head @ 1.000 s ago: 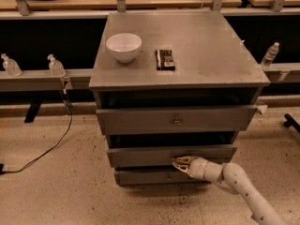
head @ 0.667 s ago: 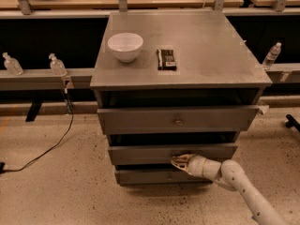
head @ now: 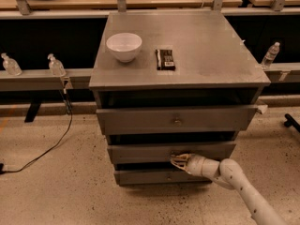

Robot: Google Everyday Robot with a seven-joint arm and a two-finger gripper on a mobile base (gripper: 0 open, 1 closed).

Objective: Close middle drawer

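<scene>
The grey cabinet (head: pixel 178 64) has three drawers. The middle drawer (head: pixel 140 153) is the second one, a flat grey front that stands a little out from the cabinet, nearly in line with the drawer above. My gripper (head: pixel 176 161) reaches in from the lower right on a white arm (head: pixel 234 179) and its tips press against the middle drawer's front at the centre, where the knob is hidden behind them. The top drawer (head: pixel 176 120) shows its small knob. The bottom drawer (head: pixel 154 176) sits below my gripper.
A white bowl (head: pixel 124 46) and a dark snack bar (head: pixel 166 59) lie on the cabinet top. Clear bottles (head: pixel 55 65) stand on a rail at the left and one bottle (head: pixel 270 54) at the right. A black cable (head: pixel 51 144) runs over the floor at the left.
My gripper has pushed slightly inward with the middle drawer's front, which now sits further into the cabinet than before.
</scene>
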